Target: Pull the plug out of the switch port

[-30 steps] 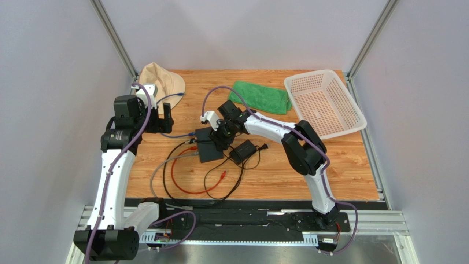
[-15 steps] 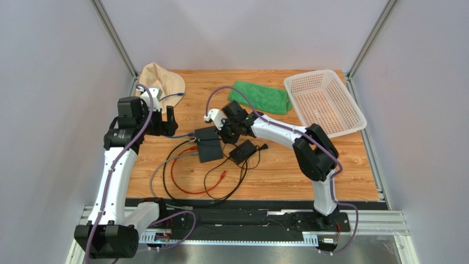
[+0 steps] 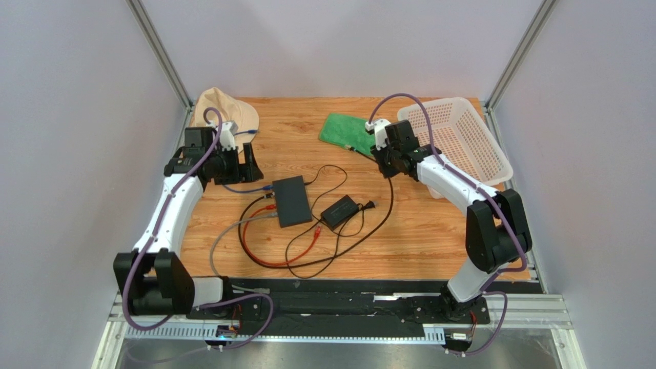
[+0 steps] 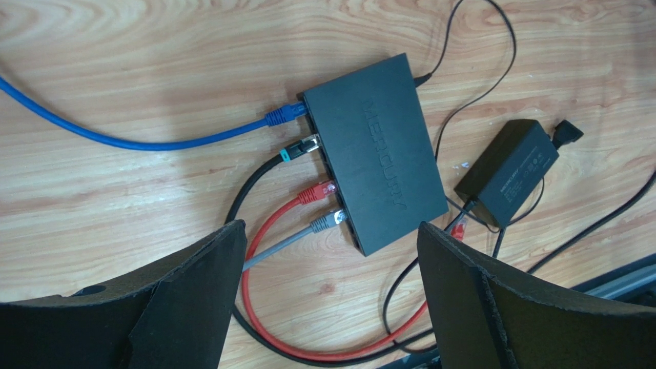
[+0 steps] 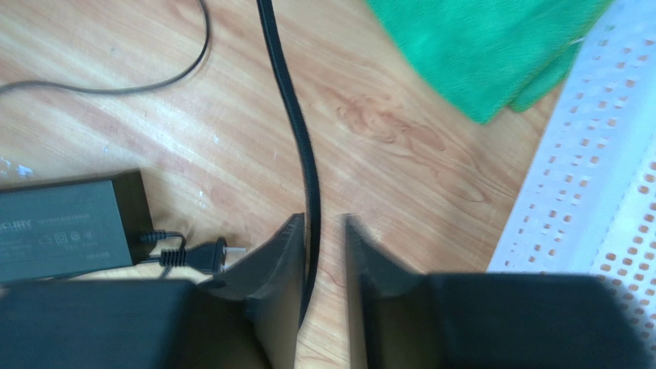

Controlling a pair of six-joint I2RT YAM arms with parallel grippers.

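Observation:
The flat black switch lies mid-table and shows in the left wrist view. Blue, black, red and grey plugs sit along its left side. A thin black lead enters its far end. My left gripper hangs wide open and empty, left of the switch. My right gripper is near the green cloth, far right of the switch. Its jaws stand slightly apart with a thick black cable between them, against the left finger. The cable's end shows at the green cloth.
The black power adapter lies right of the switch, with a loose red plug beside it. Cable loops spread toward the near edge. A green cloth and a white basket are at the back right, a tan cap at the back left.
My right gripper left the switch and moved back-right toward the cloth, drawing the thick black cable with it. My left gripper shifted slightly back and right.

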